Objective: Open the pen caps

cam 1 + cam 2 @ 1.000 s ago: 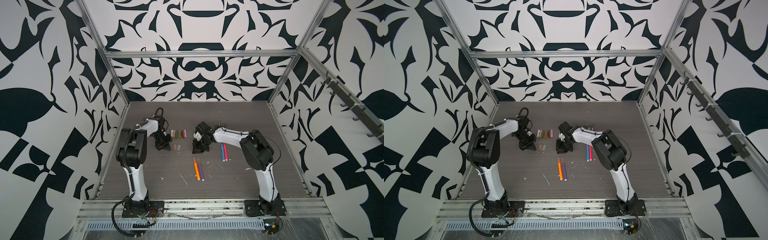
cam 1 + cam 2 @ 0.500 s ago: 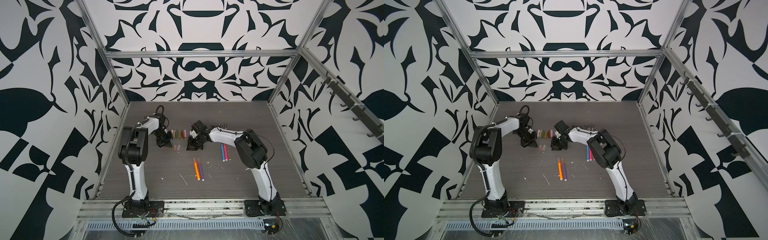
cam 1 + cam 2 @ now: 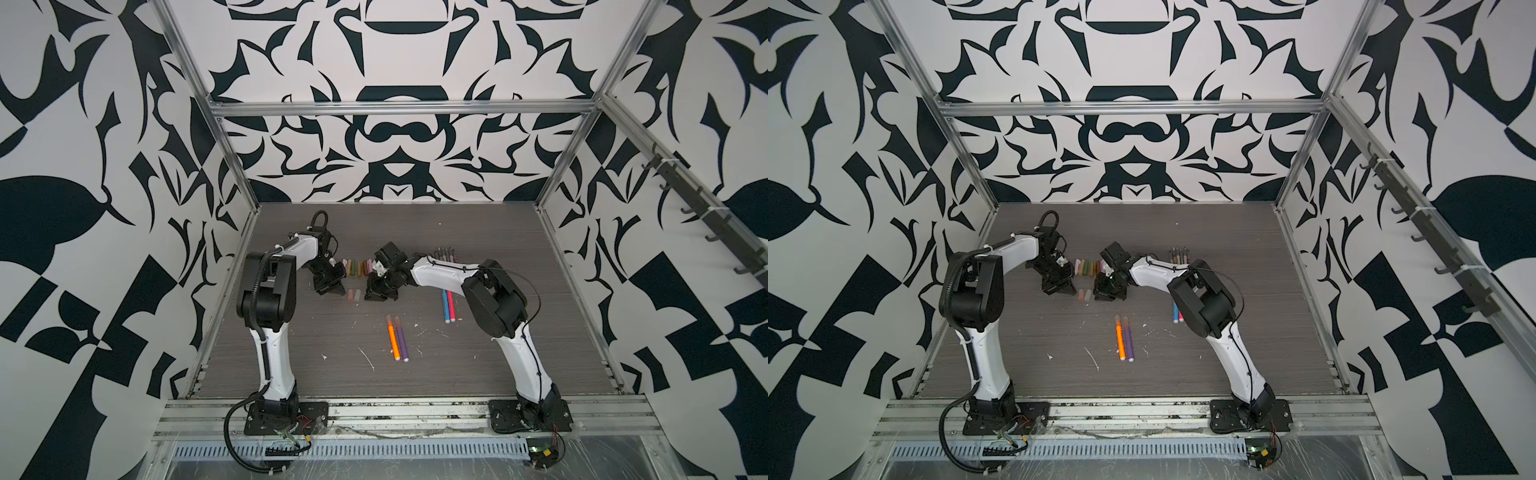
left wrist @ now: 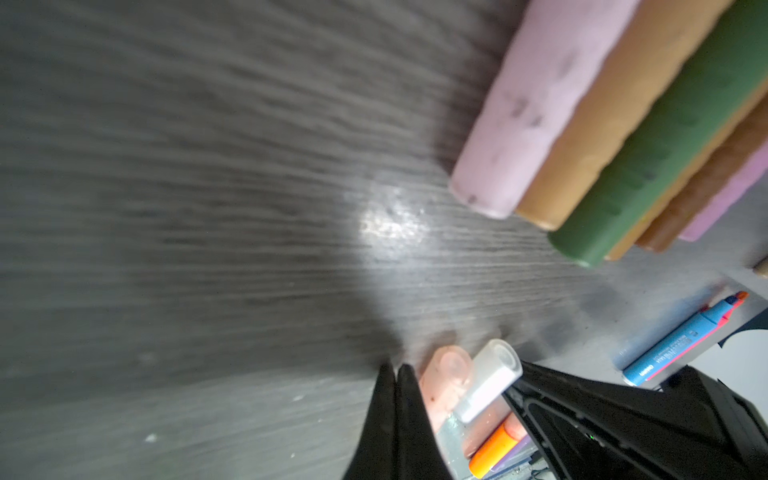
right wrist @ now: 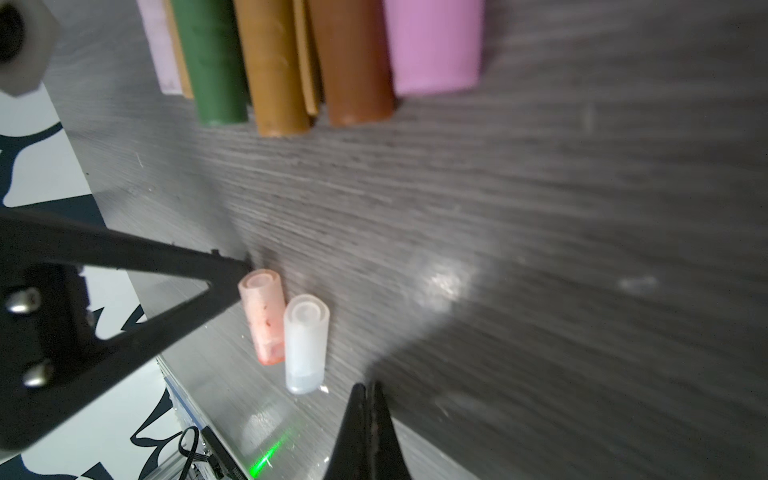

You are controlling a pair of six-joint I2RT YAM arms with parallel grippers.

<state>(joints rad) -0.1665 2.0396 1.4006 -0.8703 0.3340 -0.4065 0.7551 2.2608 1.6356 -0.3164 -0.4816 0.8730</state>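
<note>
Stubby opaque crayon-like sticks are running off the right wrist view's edge; slim dark felt-tip pens are showing too small for colours; the white-and-black right arm is partly covering blue and pink markers.

You see a dark grey wood-grain tabletop flecked with small white scraps, boxed in by black-and-white patterned walls on aluminium frame bars; a rail of dark hooks runs along the right wall.

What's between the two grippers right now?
Two loose caps, a peach cap and a clear cap, side by side; both top views show them.
</note>
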